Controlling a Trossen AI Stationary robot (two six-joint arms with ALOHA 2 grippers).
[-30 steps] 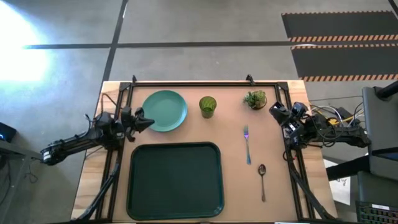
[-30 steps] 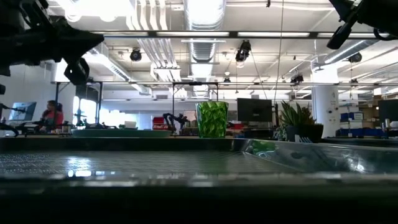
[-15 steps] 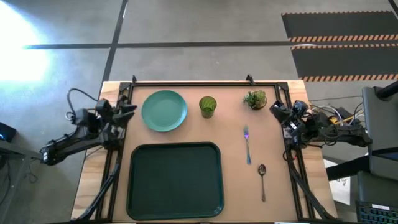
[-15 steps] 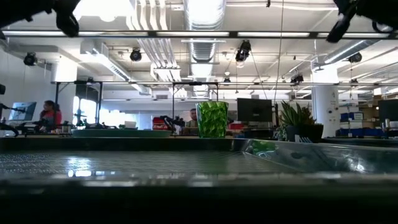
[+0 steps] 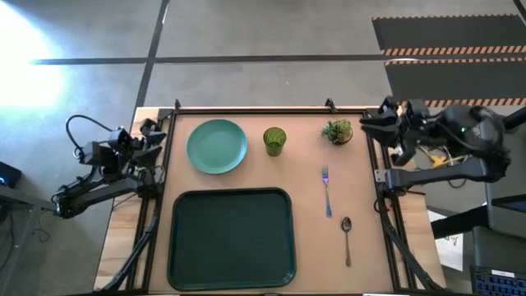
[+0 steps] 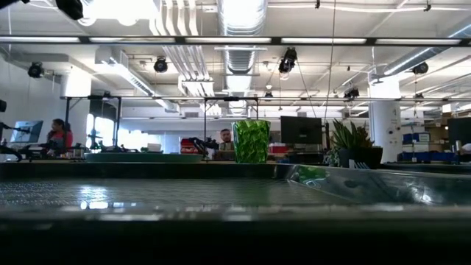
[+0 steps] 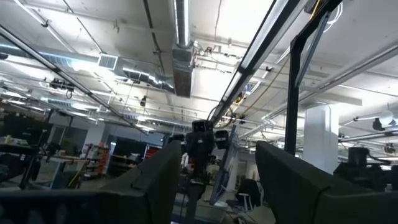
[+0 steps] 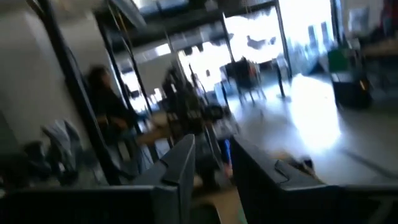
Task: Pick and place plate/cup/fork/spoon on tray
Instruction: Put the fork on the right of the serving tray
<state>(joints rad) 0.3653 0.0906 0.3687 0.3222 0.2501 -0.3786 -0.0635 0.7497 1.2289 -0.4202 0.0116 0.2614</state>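
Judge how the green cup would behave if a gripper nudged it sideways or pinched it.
The cup stands upright and taller than wide, so a high nudge may tip it. Round from above, it would likely roll once down. Its glossy faceted wall looks slippery.

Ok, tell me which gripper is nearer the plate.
Left. The left gripper sits just off the plate's left edge; the right gripper is across the table, beyond the cup and potted plant.

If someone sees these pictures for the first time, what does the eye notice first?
The large dark green tray fills the near middle of the table, with nothing on it. Behind it stand the teal plate, the green cup and a small potted plant; the fork and spoon lie to the tray's right.
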